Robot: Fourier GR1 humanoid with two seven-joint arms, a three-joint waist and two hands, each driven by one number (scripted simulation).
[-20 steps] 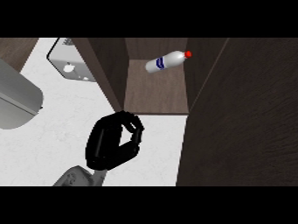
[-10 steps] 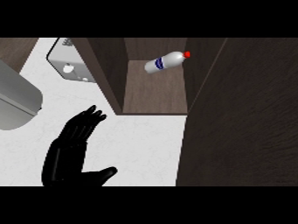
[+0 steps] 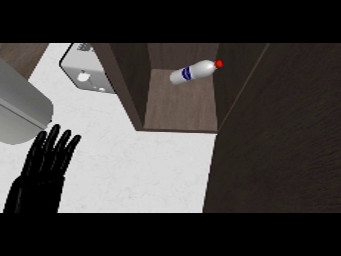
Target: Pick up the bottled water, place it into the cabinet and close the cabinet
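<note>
- Dark brown wood makes up the cabinet (image 3: 180, 107), which stands open toward the view, its inner shelf showing between two side walls.
- On that shelf lies the bottled water (image 3: 193, 71), tipped on its side at a slant, white with a blue band around its middle and a red cap pointing to the upper right, near the right inner wall.
- The cabinet door (image 3: 291, 135) fills the right side of the view as a broad dark panel, swung open and standing well apart from the left wall of the cabinet.
- One black hand (image 3: 44, 170) shows at the lower left, over the white table (image 3: 151, 170); its fingers (image 3: 55, 145) are straight and slightly spread, pointing up the view, and they hold nothing.
- Which arm this hand belongs to cannot be told for sure; it lies at the left of the view, well apart from the bottle and short of the cabinet's front edge.
- A large grey rounded body (image 3: 7, 110) crosses the left edge just above the fingertips.
- A white appliance (image 3: 84, 75) with small round knobs sits on the table beside the cabinet's left wall.
</note>
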